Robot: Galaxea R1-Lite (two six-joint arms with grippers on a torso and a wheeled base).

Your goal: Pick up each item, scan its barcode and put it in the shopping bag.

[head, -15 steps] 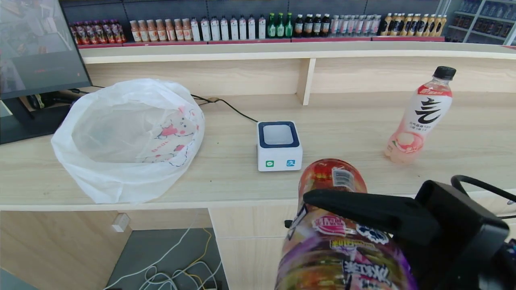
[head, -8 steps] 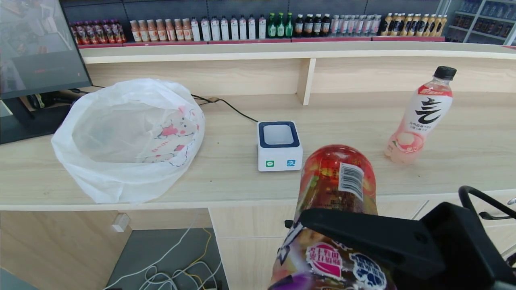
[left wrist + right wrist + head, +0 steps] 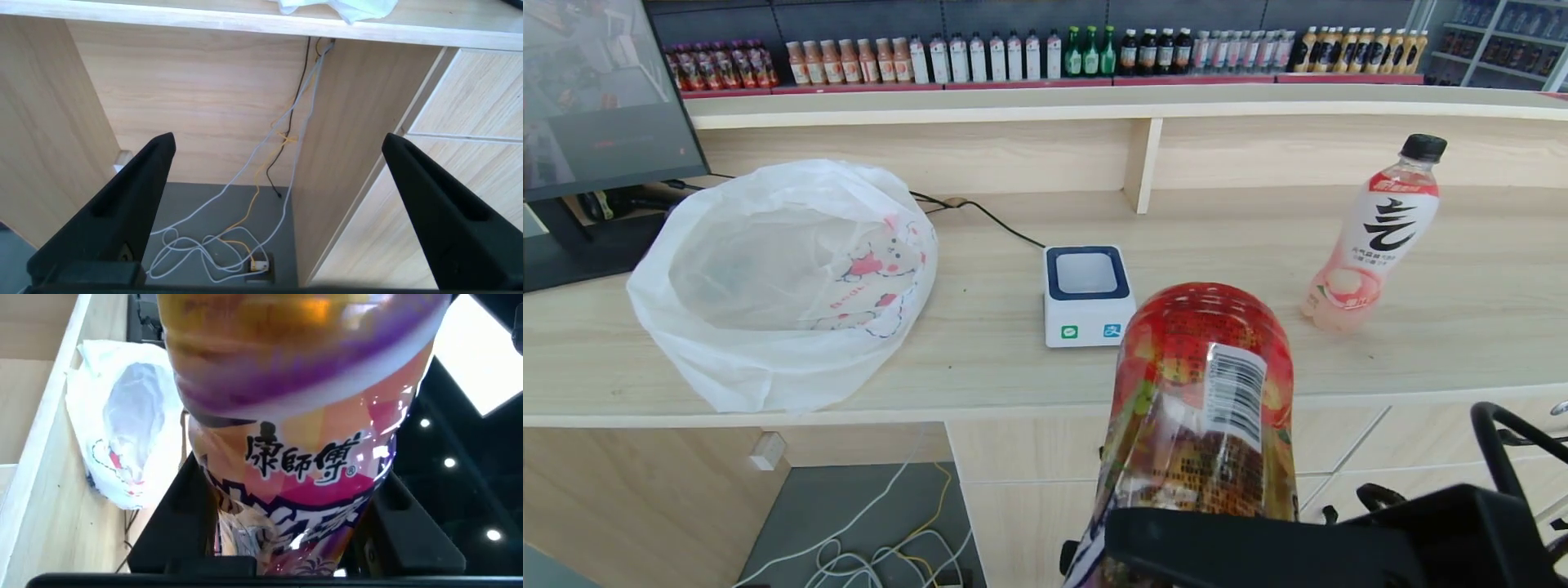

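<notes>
A drink bottle [image 3: 1205,392] with a colourful label is held in front of the counter's near edge, just right of the scanner, its base pointing away from me and its barcode facing up. My right gripper [image 3: 1176,543] is shut on its lower body; the right wrist view shows the same bottle [image 3: 302,416] between the black fingers [image 3: 167,531]. The white scanner [image 3: 1088,296] with a blue-framed window sits mid-counter. The white shopping bag [image 3: 784,278] lies open at the left. A pink bottle [image 3: 1372,237] stands at the right. In front of the counter and higher than its top, my left gripper [image 3: 278,212] is open and holds nothing.
A dark monitor [image 3: 596,98] stands at the back left, and a black cable [image 3: 988,214] runs from it to the scanner. A raised wooden ledge [image 3: 1143,163] with a divider backs the counter. Loose cables [image 3: 245,237] lie on the floor under the counter.
The held bottle has come closer to the head camera and rolled, so its barcode shows more fully. The right gripper has sunk toward the picture's bottom edge.
</notes>
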